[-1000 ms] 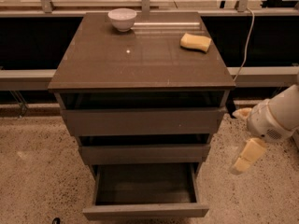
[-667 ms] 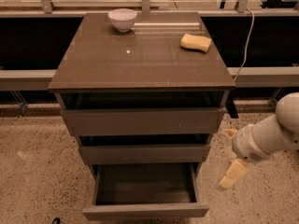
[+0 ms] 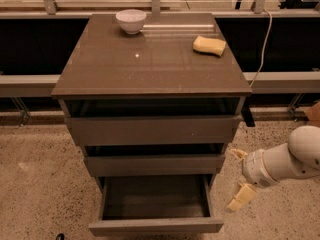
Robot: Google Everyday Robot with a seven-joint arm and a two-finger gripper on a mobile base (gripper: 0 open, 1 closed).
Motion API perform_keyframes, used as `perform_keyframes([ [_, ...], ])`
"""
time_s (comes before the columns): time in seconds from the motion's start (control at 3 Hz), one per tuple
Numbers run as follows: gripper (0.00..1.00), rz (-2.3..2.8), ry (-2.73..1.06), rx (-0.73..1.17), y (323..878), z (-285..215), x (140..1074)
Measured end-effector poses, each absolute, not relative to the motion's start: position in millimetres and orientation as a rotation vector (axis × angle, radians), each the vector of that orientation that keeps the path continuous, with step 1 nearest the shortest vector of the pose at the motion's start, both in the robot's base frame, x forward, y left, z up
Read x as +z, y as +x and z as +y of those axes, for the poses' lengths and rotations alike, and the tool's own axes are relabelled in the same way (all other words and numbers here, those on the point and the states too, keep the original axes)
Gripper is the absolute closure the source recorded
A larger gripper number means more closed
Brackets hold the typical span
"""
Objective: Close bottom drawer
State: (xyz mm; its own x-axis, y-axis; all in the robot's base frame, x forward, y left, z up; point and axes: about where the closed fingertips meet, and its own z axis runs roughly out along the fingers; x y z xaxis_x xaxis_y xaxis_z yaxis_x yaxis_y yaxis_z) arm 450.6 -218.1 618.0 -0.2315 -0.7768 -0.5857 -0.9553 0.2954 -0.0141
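Observation:
The bottom drawer point(image 3: 156, 226) is the narrowest of three grey-brown drawers in the cabinet. It is pulled far out toward me and its shallow box is empty. My gripper point(image 3: 239, 177), on a white arm coming in from the right, is just to the right of the drawer's front corner, close to it but apart from it. Its two pale yellow fingers point(image 3: 241, 197) are spread apart and hold nothing.
The middle drawer point(image 3: 155, 164) and the top drawer point(image 3: 152, 130) stand slightly out. On the cabinet top point(image 3: 150, 64) are a white bowl point(image 3: 131, 20) and a yellow sponge point(image 3: 209, 45). A cable point(image 3: 263, 44) hangs at the back right. The floor is speckled.
My gripper and arm have moved left and downward, from beside the middle drawer toward the right front corner of the bottom drawer. The drawers have not moved.

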Motion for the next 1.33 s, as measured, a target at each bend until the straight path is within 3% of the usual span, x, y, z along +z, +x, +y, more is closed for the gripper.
perform_keyframes([
  [0.67,0.00,2.038,-1.462,0.631,434,-222,513],
  [1.33,0.00,2.016,-1.468,0.588,440,-217,491],
])
